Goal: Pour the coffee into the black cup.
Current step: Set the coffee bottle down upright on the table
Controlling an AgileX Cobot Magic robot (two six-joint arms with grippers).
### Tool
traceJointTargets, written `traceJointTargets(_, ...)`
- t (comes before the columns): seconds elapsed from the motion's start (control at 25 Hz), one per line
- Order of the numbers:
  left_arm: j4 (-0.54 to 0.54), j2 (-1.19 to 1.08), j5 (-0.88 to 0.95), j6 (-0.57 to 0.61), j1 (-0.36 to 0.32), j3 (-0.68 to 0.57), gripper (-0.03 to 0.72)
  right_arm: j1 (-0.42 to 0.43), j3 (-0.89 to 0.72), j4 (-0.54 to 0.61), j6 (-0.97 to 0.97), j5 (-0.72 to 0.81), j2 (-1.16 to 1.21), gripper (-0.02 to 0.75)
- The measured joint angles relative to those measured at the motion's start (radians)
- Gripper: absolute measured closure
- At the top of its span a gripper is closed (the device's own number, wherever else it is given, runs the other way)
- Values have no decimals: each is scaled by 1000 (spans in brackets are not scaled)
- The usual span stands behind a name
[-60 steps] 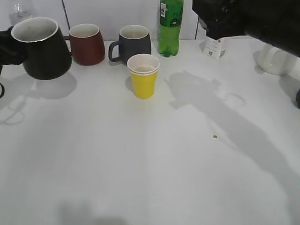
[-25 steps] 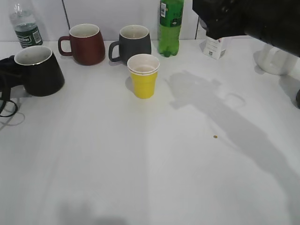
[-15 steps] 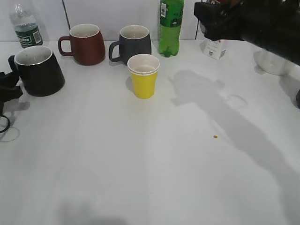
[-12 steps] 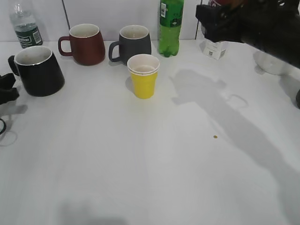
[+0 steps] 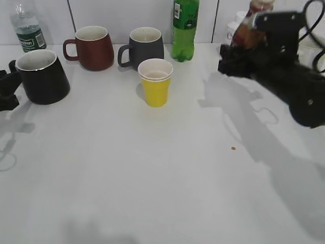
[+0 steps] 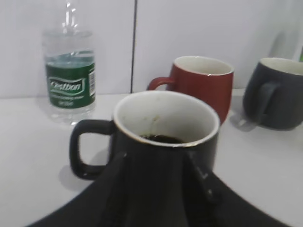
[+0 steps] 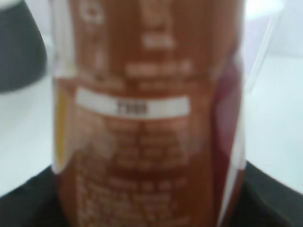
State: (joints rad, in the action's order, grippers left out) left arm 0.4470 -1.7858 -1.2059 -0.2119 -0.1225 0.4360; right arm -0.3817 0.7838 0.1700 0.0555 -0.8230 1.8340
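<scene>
The black cup (image 5: 42, 76) stands upright on the table at the far left, with dark liquid low inside in the left wrist view (image 6: 165, 118). My left gripper (image 5: 7, 89) is just left of the cup. It is open, with its fingers (image 6: 158, 165) clear of the cup. My right gripper (image 5: 242, 43) is raised at the back right and is shut on the coffee bottle (image 5: 252, 21), which is upright. Its brown label fills the right wrist view (image 7: 147, 118), and the fingers (image 7: 149, 205) are mostly hidden behind it.
A maroon mug (image 5: 94, 48), a dark grey mug (image 5: 144, 47) and a tall green bottle (image 5: 184, 28) stand along the back. A yellow paper cup (image 5: 155, 81) stands in front of them. A water bottle (image 5: 28, 28) is behind the black cup. A white vessel (image 5: 311, 48) is at the far right.
My left gripper lowered the black cup onto the table, let go and drew back left. My right arm dropped and shifted right, bringing the coffee bottle into view.
</scene>
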Motion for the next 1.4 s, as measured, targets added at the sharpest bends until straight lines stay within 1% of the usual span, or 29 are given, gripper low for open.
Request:
traceJointTargets(0.24,26,8,0,-10,0,0,406,0,0,32,46,-61,148,210)
traceJointTargets(0.4,29,9,0,-11,0,0,405,0,2,34,52,-99,199,210)
traceJointTargets(0.56,30,9,0,-16,0,0,405,0,17,40,55,-106,242,210)
traceJointTargets(0.72,31,10,0,-18,0,0,405,0,20,46,57,-102,243,210)
traceJointTargets(0.84,32,10,0,-18,0,0,405,0,22,75,53,-92,243,209)
traceJointTargets(1.04,32,10,0,-18,0,0,405,0,23,99,27,-61,243,167)
traceJointTargets(1.4,32,11,0,-18,0,0,405,0,22,110,20,-11,199,160)
